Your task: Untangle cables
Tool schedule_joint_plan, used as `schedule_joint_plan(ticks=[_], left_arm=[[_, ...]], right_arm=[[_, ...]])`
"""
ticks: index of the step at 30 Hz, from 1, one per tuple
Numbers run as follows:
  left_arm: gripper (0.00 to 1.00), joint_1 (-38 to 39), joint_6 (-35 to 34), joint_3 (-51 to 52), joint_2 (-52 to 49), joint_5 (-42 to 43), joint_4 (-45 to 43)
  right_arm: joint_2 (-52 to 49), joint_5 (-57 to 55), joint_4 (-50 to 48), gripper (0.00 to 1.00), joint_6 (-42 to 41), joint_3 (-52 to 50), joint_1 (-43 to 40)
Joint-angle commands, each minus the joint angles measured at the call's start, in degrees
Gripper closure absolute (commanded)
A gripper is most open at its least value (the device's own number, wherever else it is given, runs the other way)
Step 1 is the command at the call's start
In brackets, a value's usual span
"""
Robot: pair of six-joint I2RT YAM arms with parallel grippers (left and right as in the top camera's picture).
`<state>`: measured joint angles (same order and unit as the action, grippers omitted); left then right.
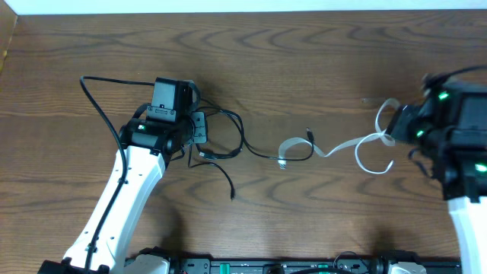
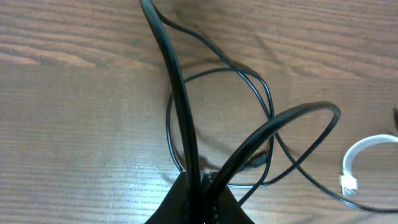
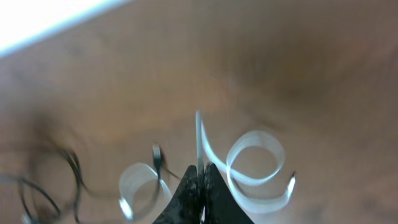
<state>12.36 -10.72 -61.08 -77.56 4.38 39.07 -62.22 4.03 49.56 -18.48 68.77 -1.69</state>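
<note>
overhead | white cable [image 1: 338,149] runs left-right | black cables [image 1: 243,137] looped left

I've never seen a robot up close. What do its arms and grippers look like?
The left arm and right arm are smooth white tubes joined by black housings with small green lights. A thin black wire runs to the left arm. The left gripper and right gripper are narrow and black.
</note>
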Motion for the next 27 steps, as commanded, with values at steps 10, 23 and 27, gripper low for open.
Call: schedule_joint_plan(ticks=[10, 23, 27], left_arm=[[0.93, -0.33, -0.74, -1.03, 0.46, 2.86, 0.87], [0.92, -0.28, -0.74, -1.03, 0.46, 2.93, 1.22], [0.92, -0.28, -0.72, -1.03, 0.46, 2.91, 1.20]], right_arm=[[-0.42, -18.18, -2.84, 0.99, 5.70, 23.63, -6.56], [-20.55, 0.79, 30.08, 0.53, 5.68, 12.44, -6.45], [-23.93, 1.09, 27.02, 0.38, 3.43, 4.22, -6.05]])
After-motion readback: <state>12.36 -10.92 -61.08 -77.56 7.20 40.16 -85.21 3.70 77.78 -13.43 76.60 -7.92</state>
